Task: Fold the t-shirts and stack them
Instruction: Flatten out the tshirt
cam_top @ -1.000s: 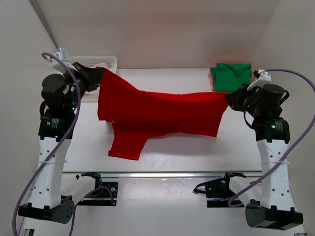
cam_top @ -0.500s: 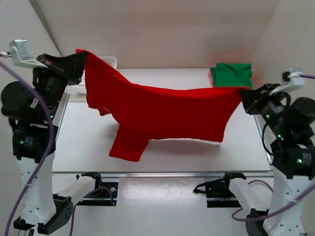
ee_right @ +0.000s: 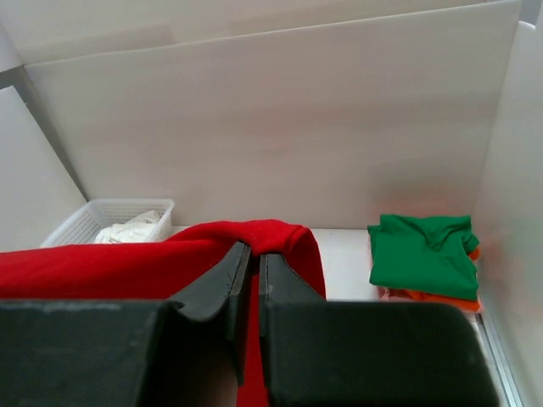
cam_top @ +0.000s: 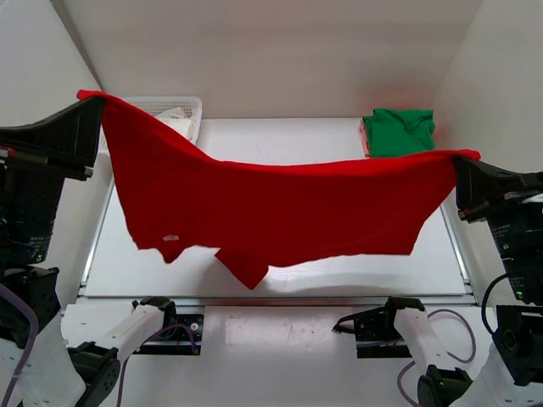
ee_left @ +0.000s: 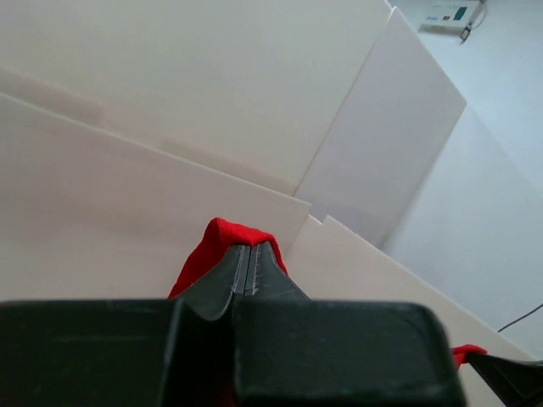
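Note:
A bright red t-shirt (cam_top: 271,208) hangs spread in the air between both arms, clear of the table. My left gripper (cam_top: 95,103) is shut on its upper left corner; in the left wrist view the fabric (ee_left: 222,237) bunches over the gripper's (ee_left: 249,248) closed tips. My right gripper (cam_top: 462,161) is shut on the upper right corner; in the right wrist view the red cloth (ee_right: 254,236) wraps its (ee_right: 253,253) tips. A folded green t-shirt (cam_top: 399,130) lies on a salmon-pink one (ee_right: 424,297) at the back right. An off-white shirt (ee_right: 127,229) lies in the basket.
A white mesh basket (cam_top: 174,106) stands at the back left of the table, also in the right wrist view (ee_right: 85,220). White walls enclose the table at the back and both sides. The table's front rail (cam_top: 280,298) runs below the hanging shirt.
Both arms have risen and moved apart, lifting the red t-shirt off the table and stretching it wider. Its lower hem and sleeve now hang free.

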Motion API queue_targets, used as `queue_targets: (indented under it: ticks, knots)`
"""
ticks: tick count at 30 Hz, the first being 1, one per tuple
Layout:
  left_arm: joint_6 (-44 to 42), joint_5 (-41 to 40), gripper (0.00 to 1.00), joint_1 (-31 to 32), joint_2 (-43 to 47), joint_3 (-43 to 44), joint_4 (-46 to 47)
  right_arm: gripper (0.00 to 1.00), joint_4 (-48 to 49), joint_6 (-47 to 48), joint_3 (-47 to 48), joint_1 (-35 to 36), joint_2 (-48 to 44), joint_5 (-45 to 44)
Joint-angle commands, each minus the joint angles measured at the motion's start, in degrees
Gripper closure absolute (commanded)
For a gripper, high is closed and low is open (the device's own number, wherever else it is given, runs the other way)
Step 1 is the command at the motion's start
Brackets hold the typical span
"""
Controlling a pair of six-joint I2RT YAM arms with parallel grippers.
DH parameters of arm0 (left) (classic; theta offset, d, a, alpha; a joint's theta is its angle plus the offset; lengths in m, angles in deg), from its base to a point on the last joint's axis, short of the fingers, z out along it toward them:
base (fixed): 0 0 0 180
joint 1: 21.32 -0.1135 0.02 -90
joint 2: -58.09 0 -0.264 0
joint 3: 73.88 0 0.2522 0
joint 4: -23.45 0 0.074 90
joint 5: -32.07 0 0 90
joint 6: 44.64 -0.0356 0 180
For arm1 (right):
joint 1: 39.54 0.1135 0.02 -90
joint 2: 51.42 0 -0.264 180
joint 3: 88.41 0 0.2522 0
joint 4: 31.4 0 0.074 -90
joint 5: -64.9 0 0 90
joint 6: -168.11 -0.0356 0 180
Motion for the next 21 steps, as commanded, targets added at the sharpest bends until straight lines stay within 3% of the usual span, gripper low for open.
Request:
queue_targets:
  ticks: [1, 6, 13, 17, 21]
  knots:
    - [0.35, -0.37, 1.0, 0.26, -5.22, 2.78, 0.26, 1.0, 0.58, -0.23, -0.27, -0.72, 3.62, 1.41]
    - [0.7, 2.96, 1.0, -2.37, -10.85, 0.35, 3.41, 1.0, 5.23, -0.32, -6.94, 0.77, 5.73, 1.76]
    - [0.44, 5.96, 1.0, -5.01, -18.31, -9.42, 13.25, 1.0, 16.99, 0.73, -25.64, 1.91, 9.69, 2.54]
    - [-1.31, 6.31, 1.0, -5.63, -24.9, -14.78, 18.96, 1.0, 24.22, 0.47, -33.92, 1.12, 15.48, 4.04]
    - [-3.07, 7.62, 1.0, -5.37, -34.22, -13.3, 20.47, 1.0, 29.67, 2.04, -35.17, 1.74, 24.61, 2.99]
